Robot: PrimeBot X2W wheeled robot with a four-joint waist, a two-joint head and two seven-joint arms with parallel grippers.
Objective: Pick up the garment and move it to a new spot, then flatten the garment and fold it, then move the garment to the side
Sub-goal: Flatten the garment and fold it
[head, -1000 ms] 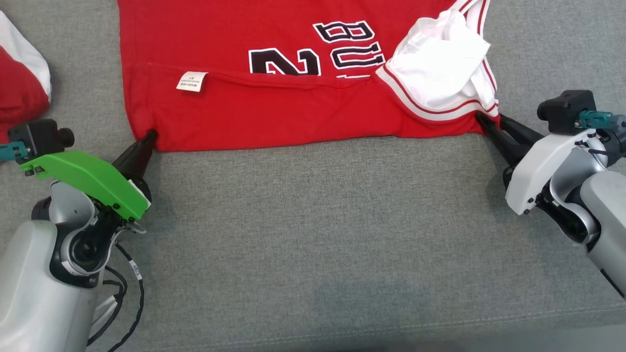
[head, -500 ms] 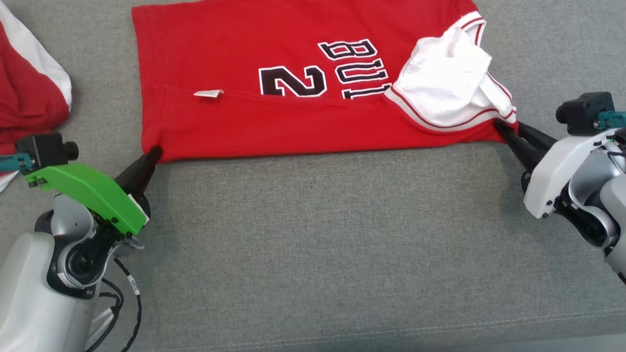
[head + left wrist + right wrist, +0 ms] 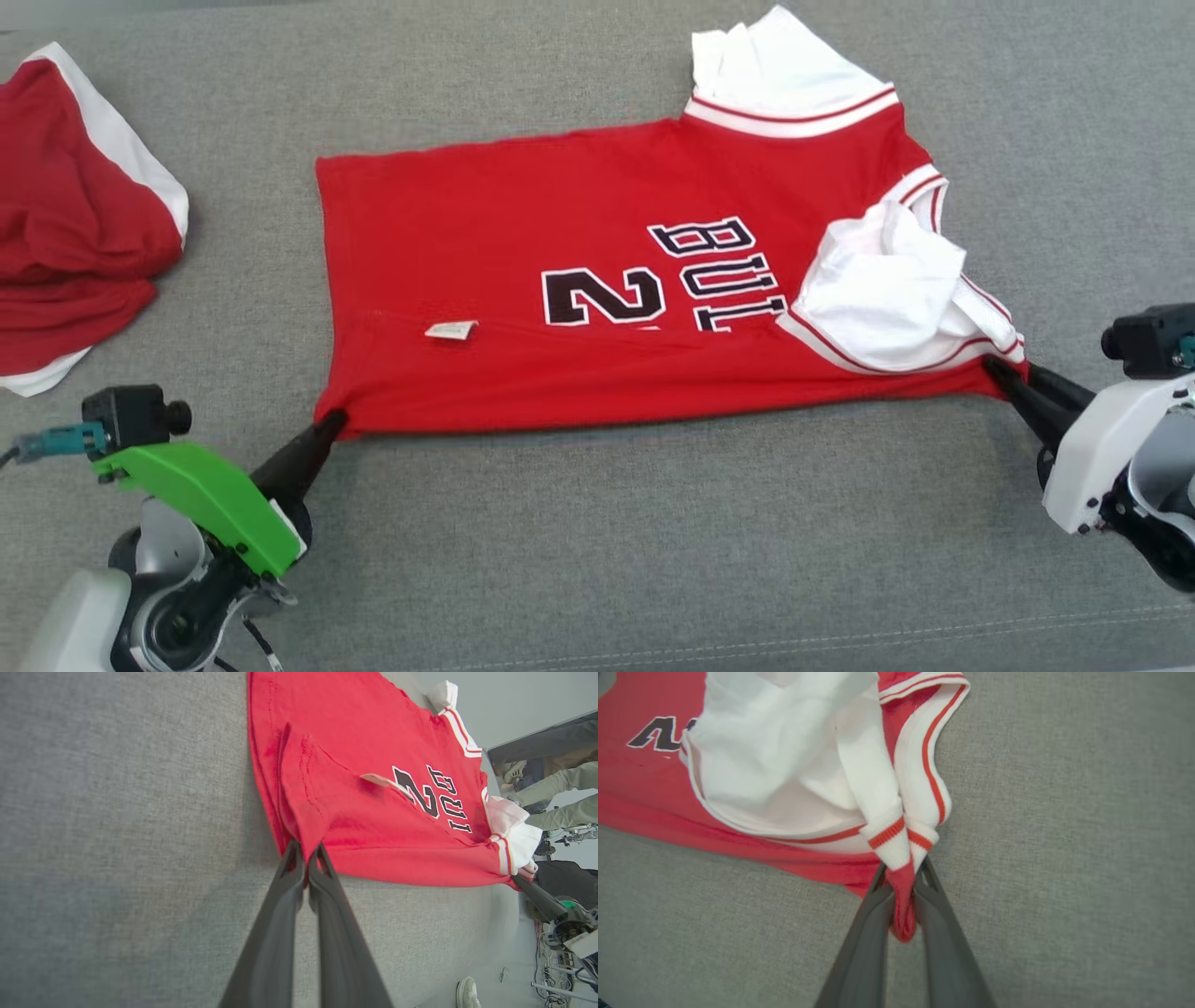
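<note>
I had left gripper (image 3: 334, 422) pinched tight on a hem corner of the red jersey (image 3: 523, 233), right gripper (image 3: 993, 368) clamped on its sleeve-side corner.

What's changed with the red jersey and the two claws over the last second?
Mostly the two claws drew the jersey back toward the robot, so it sits lower in view. The folded flap of the red basketball jersey slid back toward the robot, uncovering the black number 2, and its small white label tipped edge-on. Unchanged: the left claw and right claw stay shut on the near corners, jersey lying on the grey fabric surface.
</note>
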